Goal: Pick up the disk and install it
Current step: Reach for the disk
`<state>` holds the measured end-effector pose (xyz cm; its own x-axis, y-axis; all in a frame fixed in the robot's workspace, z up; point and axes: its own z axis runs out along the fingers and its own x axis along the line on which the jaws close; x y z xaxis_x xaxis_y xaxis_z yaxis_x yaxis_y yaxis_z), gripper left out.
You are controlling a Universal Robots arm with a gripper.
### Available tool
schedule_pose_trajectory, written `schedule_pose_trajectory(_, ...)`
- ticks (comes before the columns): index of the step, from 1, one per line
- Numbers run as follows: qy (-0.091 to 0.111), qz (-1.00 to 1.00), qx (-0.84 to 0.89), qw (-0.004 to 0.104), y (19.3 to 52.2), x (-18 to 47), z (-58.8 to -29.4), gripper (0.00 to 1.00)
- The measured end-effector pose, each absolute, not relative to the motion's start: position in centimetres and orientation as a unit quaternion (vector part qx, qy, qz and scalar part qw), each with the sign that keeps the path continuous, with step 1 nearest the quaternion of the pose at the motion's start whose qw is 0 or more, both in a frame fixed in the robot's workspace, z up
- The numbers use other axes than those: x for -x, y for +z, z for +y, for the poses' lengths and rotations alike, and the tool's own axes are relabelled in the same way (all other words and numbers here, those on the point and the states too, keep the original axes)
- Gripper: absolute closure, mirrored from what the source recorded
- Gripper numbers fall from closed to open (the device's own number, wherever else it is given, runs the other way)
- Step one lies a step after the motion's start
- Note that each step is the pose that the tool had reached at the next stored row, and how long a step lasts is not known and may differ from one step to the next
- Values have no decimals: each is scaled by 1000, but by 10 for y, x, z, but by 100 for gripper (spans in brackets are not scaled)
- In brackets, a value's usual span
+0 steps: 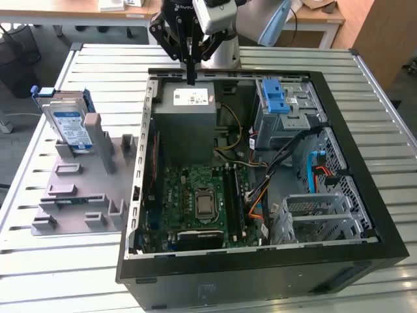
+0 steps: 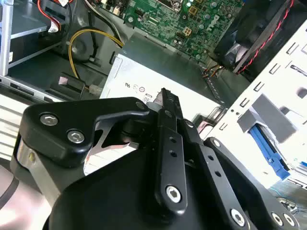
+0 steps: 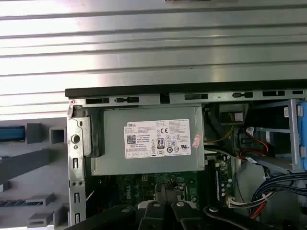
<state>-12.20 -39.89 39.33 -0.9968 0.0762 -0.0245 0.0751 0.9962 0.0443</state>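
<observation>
The arm reaches down from the tabletop's (image 1: 58, 267) far edge, its upper links cut off. Its tool (image 1: 191, 78) points straight down over the grey metal box (image 1: 186, 120) in the open computer case (image 1: 260, 264), clenched on nothing. The disk (image 1: 68, 125) stands upright in a grey holder (image 1: 78, 189) near the edge at the exterior view's left, its lower part hidden by a post.

Silver disk (image 1: 68, 120) with white-and-blue label (image 1: 71, 128), blue frame (image 1: 42, 90); green motherboard (image 1: 189, 189); grey ribbed table (image 1: 65, 274)
</observation>
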Motion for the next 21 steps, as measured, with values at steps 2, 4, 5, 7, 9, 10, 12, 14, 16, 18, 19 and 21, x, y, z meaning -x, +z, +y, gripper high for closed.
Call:
schedule_pose_trajectory(2, 22, 999, -38, 13, 393, 122, -399, 90)
schedule_pose_trajectory(4, 22, 999, -38, 13, 393, 122, -399, 90)
schedule_pose_trajectory(5, 22, 999, -38, 13, 393, 122, -399, 90)
schedule_pose_trajectory(7, 22, 999, -38, 13, 393, 122, -399, 90)
schedule_pose_trajectory(9, 22, 999, -38, 13, 393, 123, -399, 90)
schedule_pose_trajectory(10, 22, 999, -38, 13, 393, 123, -399, 90)
schedule_pose_trajectory(12, 22, 999, -38, 13, 393, 125, -399, 90)
schedule_pose_trajectory(14, 22, 999, -38, 13, 393, 127, -398, 90)
schedule_pose_trajectory(16, 22, 999, -38, 13, 393, 128, -396, 90)
schedule_pose_trajectory(18, 22, 999, -38, 13, 393, 130, -395, 90)
schedule_pose_trajectory(19, 22, 999, -38, 13, 393, 131, -395, 90)
schedule_pose_trajectory(21, 22, 999, -38, 13, 393, 134, -394, 90)
